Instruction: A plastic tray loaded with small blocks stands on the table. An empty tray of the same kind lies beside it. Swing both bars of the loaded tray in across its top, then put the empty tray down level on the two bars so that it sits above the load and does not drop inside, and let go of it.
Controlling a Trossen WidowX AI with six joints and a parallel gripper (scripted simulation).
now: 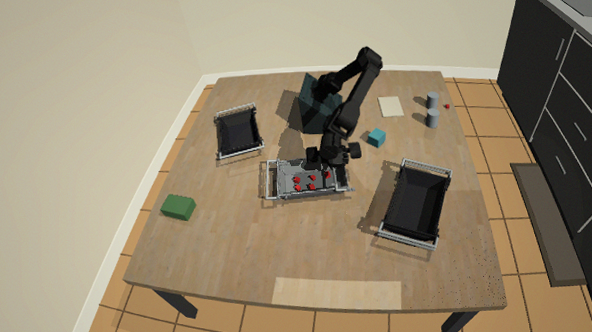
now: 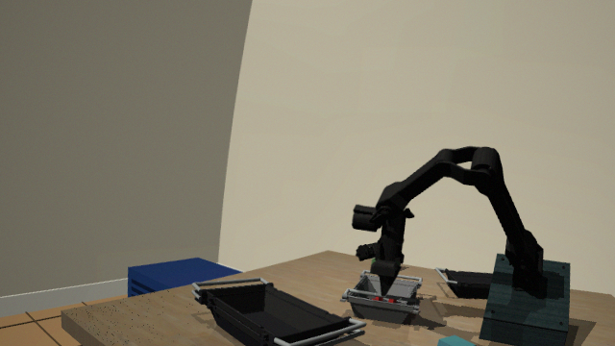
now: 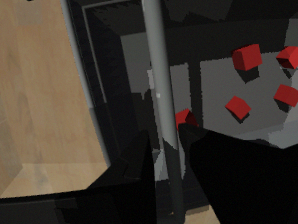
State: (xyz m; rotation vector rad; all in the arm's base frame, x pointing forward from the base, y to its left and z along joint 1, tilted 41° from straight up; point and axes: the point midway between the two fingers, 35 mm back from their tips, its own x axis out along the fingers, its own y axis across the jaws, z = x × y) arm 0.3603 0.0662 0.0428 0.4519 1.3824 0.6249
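Observation:
The loaded grey tray stands mid-table with several small red blocks on its floor. Its left bar is swung out beyond the left end. Its right bar is over the inside, near the right end. My gripper points down at that end, a little open, with the right bar between its fingertips and not clamped. A black empty tray stands at front right, another at back left. Both have bars swung out.
A green block is at the left. A teal block, a cream pad and two grey cylinders are at the back right. The arm's base box stands behind the loaded tray.

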